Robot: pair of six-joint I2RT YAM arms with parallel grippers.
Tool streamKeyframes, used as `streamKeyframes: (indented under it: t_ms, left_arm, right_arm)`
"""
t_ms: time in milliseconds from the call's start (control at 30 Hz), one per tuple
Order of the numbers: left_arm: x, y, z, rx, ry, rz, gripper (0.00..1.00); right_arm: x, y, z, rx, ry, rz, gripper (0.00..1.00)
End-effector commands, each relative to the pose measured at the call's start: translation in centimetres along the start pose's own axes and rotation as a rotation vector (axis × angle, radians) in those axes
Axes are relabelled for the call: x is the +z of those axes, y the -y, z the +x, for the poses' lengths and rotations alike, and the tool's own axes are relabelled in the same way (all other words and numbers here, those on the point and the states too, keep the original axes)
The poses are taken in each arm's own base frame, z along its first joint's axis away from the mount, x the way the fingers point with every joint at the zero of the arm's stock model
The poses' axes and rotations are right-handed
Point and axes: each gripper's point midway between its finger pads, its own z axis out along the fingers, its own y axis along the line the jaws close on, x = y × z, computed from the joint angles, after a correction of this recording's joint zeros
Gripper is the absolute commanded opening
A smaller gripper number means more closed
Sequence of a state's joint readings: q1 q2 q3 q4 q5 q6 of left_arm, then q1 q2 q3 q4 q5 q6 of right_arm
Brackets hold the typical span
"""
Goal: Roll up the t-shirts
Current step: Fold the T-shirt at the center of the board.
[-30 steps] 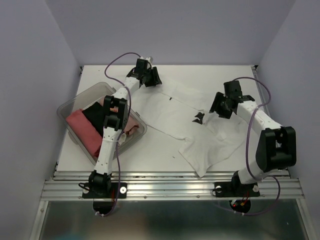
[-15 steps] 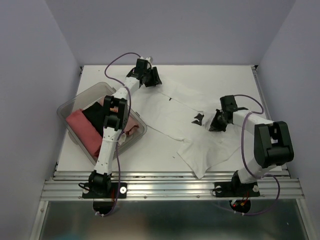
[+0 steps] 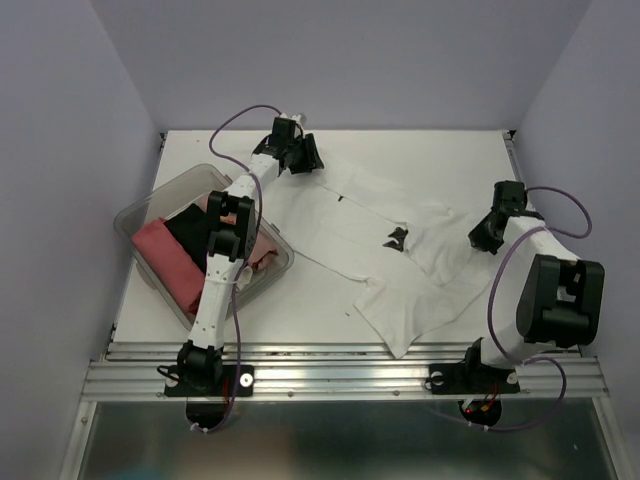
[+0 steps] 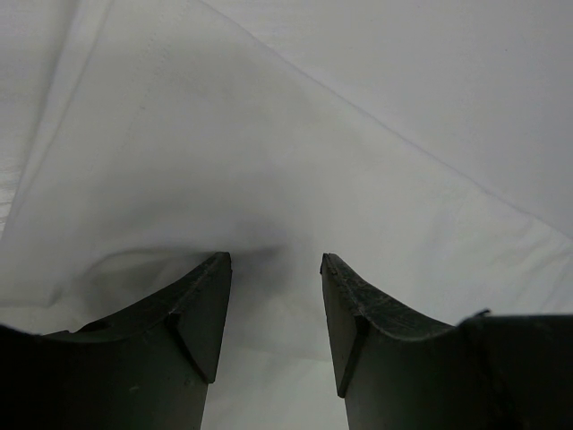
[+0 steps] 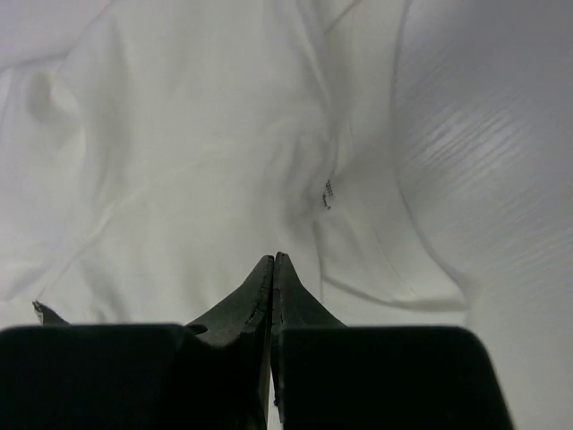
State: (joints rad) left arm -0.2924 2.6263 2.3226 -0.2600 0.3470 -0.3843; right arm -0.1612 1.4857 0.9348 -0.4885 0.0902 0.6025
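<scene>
A white t-shirt (image 3: 400, 265) lies spread and creased across the table, its dark neck label (image 3: 398, 238) near the middle. My left gripper (image 3: 300, 155) stands open at the shirt's far corner. In the left wrist view its fingers (image 4: 201, 305) straddle white cloth (image 4: 269, 161) without closing on it. My right gripper (image 3: 488, 236) is shut at the shirt's right edge. In the right wrist view its jaws (image 5: 273, 262) are pressed together, and creases in the cloth (image 5: 197, 179) run toward the tips. More t-shirts, salmon-pink (image 3: 165, 255) and black (image 3: 190, 225), lie in the tub.
A clear plastic tub (image 3: 135, 215) stands at the table's left, beside the left arm. The walls close in at the back and on both sides. The table's metal front rail (image 3: 340, 375) runs past the arm bases.
The right gripper dropped onto the shirt near the neck label, shut, then moved right toward the table's edge, drawing the cloth's right side with it. The left gripper has not moved.
</scene>
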Motion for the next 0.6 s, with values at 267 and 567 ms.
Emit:
streamKeyframes:
  t_ms: [267, 567]
  left_arm:
    - [-2.2, 0.0, -2.0, 0.016, 0.031, -0.040, 0.56]
    - [-1.0, 0.6, -1.6, -0.007, 0.025, 0.017, 0.56]
  right_arm:
    - [6.8, 1.5, -3.7, 0.117, 0.074, 0.141, 0.01]
    - [11.1, 3.4, -8.8, 0.159, 0.152, 0.251, 0.01]
